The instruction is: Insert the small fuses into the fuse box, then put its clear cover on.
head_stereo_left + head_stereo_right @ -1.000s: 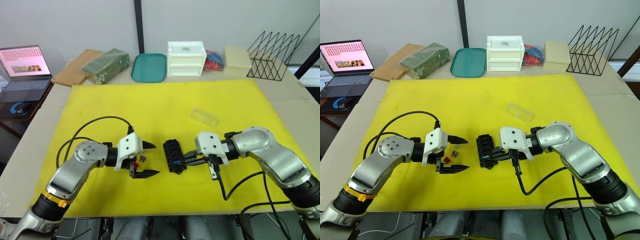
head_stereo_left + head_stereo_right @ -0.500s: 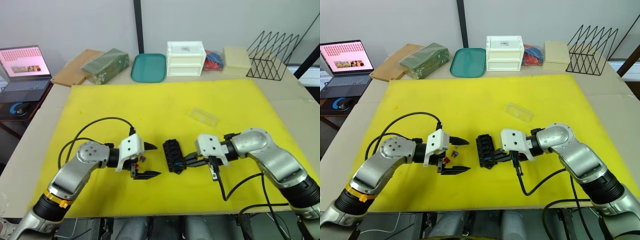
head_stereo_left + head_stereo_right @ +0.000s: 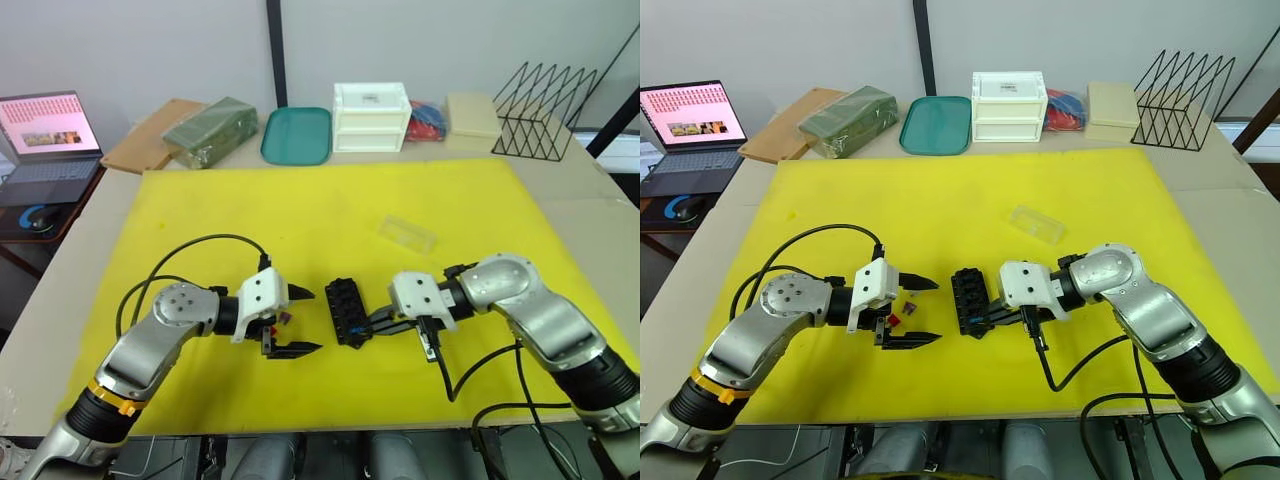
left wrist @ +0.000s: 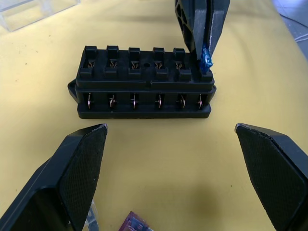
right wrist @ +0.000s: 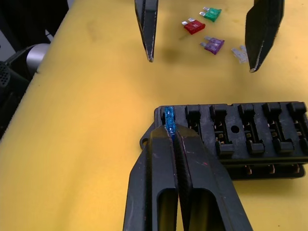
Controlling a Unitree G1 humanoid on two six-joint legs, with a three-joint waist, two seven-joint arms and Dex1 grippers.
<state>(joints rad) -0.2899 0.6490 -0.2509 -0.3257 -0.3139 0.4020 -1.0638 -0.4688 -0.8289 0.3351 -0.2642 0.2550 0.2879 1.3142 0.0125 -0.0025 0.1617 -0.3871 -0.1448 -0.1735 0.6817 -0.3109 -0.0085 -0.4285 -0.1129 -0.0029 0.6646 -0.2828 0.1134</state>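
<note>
Blue fuse (image 5: 169,118) pinched in right claw (image 5: 173,137) at end slot of black fuse box (image 4: 144,82); left claw (image 3: 295,320) spread wide beside it, over loose fuses (image 5: 208,30).

Fuse box (image 3: 347,311) sits on the mat (image 3: 330,210) near its front edge, about mid-width. Loose fuses (image 5: 208,30) lie on the mat just left of the box, between the left gripper's (image 3: 296,320) spread fingers. Right gripper (image 3: 372,322) is at the box's right side, pinching one fuse (image 5: 169,118) at a corner slot. Clear cover (image 3: 408,233) lies behind and right of the box, apart from it. Drawer box (image 3: 372,117), tray (image 3: 298,135) and wire rack (image 3: 545,110) stand along the table's rear edge, beyond the mat; laptop stands on a separate small table off the left side.
</note>
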